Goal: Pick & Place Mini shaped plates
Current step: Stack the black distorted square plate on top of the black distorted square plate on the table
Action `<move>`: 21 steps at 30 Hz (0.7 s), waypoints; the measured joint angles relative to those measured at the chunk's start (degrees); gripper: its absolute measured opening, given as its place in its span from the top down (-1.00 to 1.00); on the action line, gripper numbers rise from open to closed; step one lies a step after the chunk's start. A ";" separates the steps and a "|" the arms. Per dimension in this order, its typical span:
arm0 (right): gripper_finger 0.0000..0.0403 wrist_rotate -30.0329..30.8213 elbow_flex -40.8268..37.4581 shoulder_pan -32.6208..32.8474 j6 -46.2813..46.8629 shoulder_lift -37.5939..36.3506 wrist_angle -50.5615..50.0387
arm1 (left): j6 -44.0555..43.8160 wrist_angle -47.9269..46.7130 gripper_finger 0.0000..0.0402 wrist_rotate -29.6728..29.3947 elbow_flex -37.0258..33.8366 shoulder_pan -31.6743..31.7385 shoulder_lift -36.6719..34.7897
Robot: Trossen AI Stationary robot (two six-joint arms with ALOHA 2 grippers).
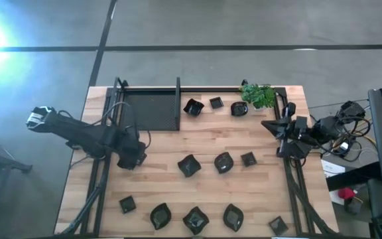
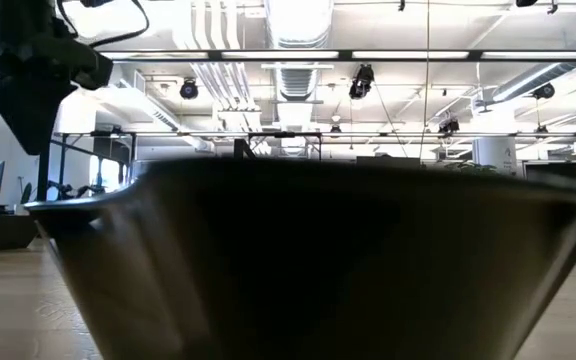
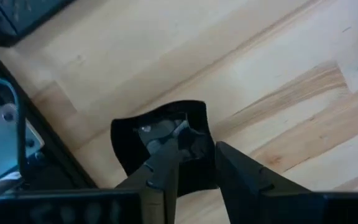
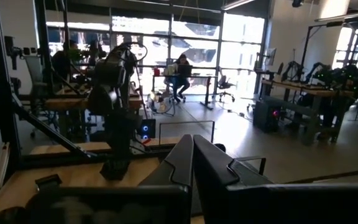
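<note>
Pressed right up against the lens in the low view, a dark dish [image 2: 308, 260], its flared wall filling the lower two thirds of the frame and hiding the tabletop beyond. Seen from the left wrist, a small square black dish [image 3: 135, 143] lying flat on pale wood at lower centre, with the left claw [image 3: 194, 146] directly over it: fingers [image 3: 160, 171] parted by a narrow gap, one tip above the dish's hollow, the other at its near edge, nothing pinched between them. From above, that same left claw [image 1: 130, 158] at centre left of the wooden table [image 1: 178, 143], covering the square dish. Right of it, a middle row of three small black dishes [image 1: 223, 162]. Along the bottom edge, a row of five more [image 1: 195, 220], from lower left to lower right. Near the top, three further dishes [image 1: 216, 102] lined up between the flat black tray [image 1: 152, 109] at upper centre left and the green plant [image 1: 257, 95] at upper right. Off at the right edge of the table, the right claw [image 1: 280, 129], well apart from every dish. In its own wrist view, right claw [image 4: 192, 146] at bottom centre with fingers pressed together on nothing, aimed level into the room, the left arm [image 4: 110, 81] standing at upper left.
</note>
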 joint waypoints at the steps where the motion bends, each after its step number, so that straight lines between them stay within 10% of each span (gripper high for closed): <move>1: 0.96 0.24 0.00 -0.01 0.04 0.00 0.08 | -0.07 0.61 0.50 0.40 0.00 0.00 0.73; 21: 0.96 0.32 -0.02 0.00 -0.24 -0.01 0.10 | -3.53 7.66 0.50 5.61 -0.05 0.00 15.64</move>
